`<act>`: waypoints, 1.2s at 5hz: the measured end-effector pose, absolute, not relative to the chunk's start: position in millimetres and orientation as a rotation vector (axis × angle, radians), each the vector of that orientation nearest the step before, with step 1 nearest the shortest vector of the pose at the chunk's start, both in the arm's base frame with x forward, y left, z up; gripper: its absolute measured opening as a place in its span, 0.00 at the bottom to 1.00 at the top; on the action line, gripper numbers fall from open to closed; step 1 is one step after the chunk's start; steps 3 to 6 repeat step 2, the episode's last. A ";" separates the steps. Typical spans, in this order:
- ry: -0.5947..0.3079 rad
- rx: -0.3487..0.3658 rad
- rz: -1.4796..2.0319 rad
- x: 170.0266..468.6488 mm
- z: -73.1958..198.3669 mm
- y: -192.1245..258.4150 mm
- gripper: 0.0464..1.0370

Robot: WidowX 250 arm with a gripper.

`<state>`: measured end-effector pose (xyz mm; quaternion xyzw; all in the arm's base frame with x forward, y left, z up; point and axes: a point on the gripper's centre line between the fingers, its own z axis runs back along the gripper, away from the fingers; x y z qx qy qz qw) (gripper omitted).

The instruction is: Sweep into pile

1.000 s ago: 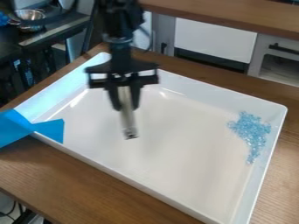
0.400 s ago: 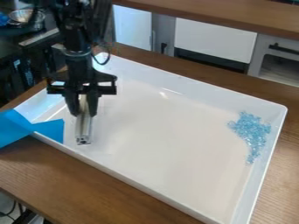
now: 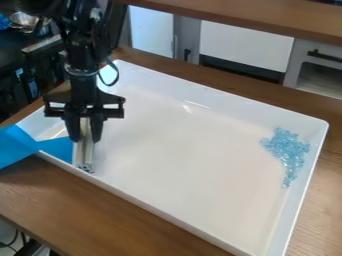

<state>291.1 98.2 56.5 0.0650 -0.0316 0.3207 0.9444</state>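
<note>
One slim bar [image 3: 85, 152], clamped in the gripper [image 3: 85, 140], long axis nearly upright, pointing down at the tray [image 3: 187, 165]

A black robot arm [image 3: 81, 47] drops in from the upper left of the camera view, above the left end of the white tray [image 3: 194, 135], its wrist [image 3: 83, 90] nearly upright and a dark cable [image 3: 115, 80] looped beside it. Below, the black two-finger gripper [image 3: 85, 140] hangs over that same end of the tray, its wide crossbar [image 3: 110, 106] close to level. Its fingers [image 3: 73, 130] point down, side by side, clamped with a narrow space between them.
</note>
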 end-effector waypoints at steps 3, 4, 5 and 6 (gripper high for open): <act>-0.096 0.092 0.668 286.6 83.0 100.1 0.94; -0.096 0.092 0.668 286.6 83.0 100.1 0.94; -0.096 0.092 0.668 286.6 83.0 100.1 0.94; -0.096 0.092 0.668 286.6 83.0 100.1 0.94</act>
